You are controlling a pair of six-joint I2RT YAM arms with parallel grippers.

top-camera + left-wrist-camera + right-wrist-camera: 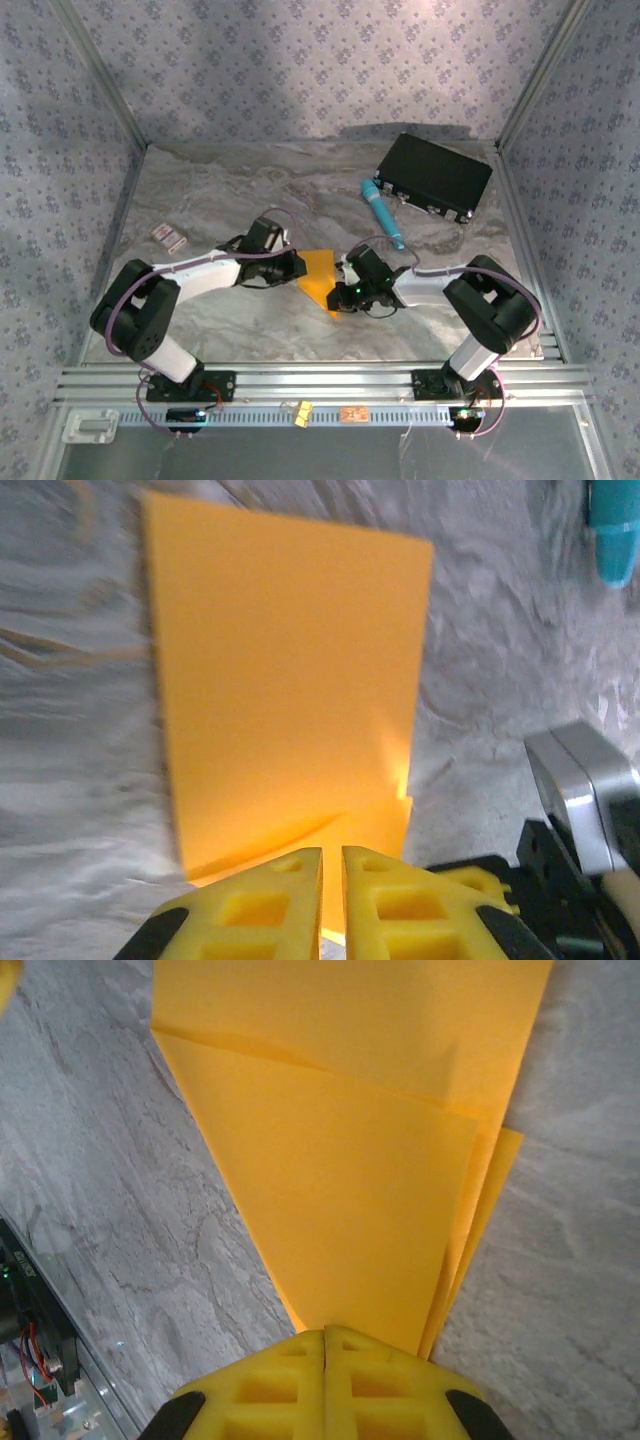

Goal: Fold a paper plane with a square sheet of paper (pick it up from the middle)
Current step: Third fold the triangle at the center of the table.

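Note:
The orange-yellow paper point(320, 276) lies partly folded on the marble table between my two grippers. It forms a layered wedge point(350, 1160) narrowing toward my right gripper point(326, 1338). That gripper is shut, its tips down on the narrow end point(347, 291). In the left wrist view a folded flap crosses the paper's point(290, 680) near edge. My left gripper point(333, 865) sits at that edge point(298, 267), its fingers closed to a thin slit over the paper. Whether either one pinches the paper or just presses on it, I cannot tell.
A teal pen-like cylinder point(382, 212) lies behind the paper, its tip showing point(612, 530). A black box point(434, 176) sits at the back right. A small white-and-red card point(169, 237) lies at the left. The right arm's wrist point(590, 790) is close beside my left gripper.

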